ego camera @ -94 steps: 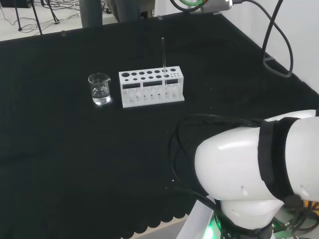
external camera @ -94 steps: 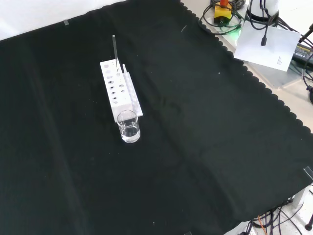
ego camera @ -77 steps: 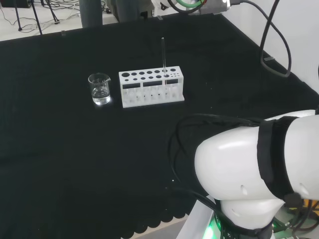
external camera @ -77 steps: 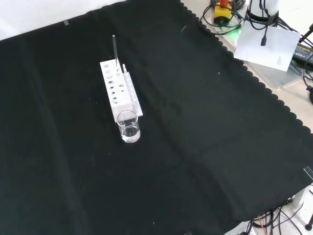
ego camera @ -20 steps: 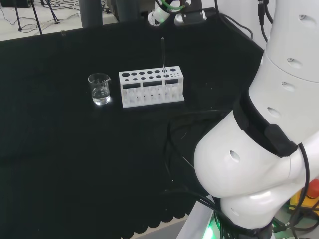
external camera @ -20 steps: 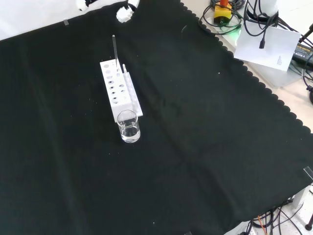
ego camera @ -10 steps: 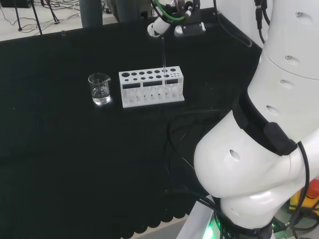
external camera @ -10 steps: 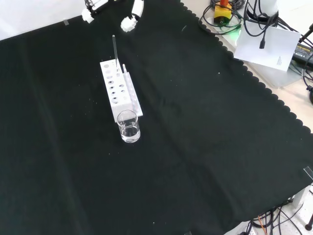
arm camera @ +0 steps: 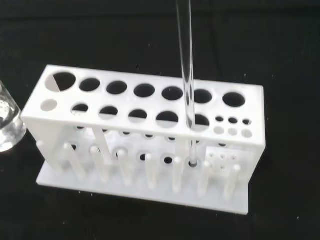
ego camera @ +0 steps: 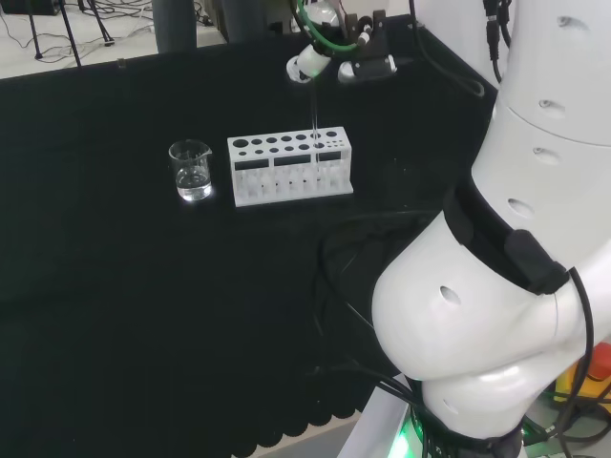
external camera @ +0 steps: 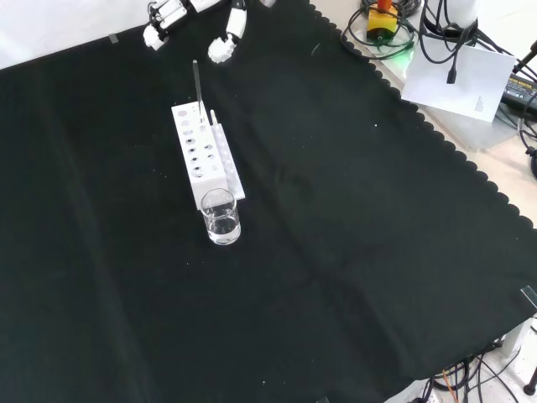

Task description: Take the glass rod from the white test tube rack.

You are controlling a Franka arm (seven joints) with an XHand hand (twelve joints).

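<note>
Trouble here starts with the glass rod (ego camera: 313, 105) itself: it stands upright in a hole near one end of the white test tube rack (ego camera: 290, 169), thin and clear, and you can lose sight of it against the black cloth (external camera: 336, 252). The hand (external camera: 220, 35) hangs above the rod's top with its fingers (external camera: 158, 28) spread apart and nothing between them; in the front view the rod's tip sits just below the gap.

If you descend off-centre, a fingertip can strike the rod's top and lever it sideways, and the light rack may tip or slide with it. Watch the beaker (external camera: 221, 217) standing just beside the rack's other end: a shoved rack would likely knock it.

If you close too near the tip, the smooth glass will probably slip or swing in the pinch. Pulling at an angle looks risky too, since the wrist view shows the rod (arm camera: 186, 75) passing through the top plate down to the base, so a slanted lift could jam it and drag the rack (arm camera: 150, 135) up.
</note>
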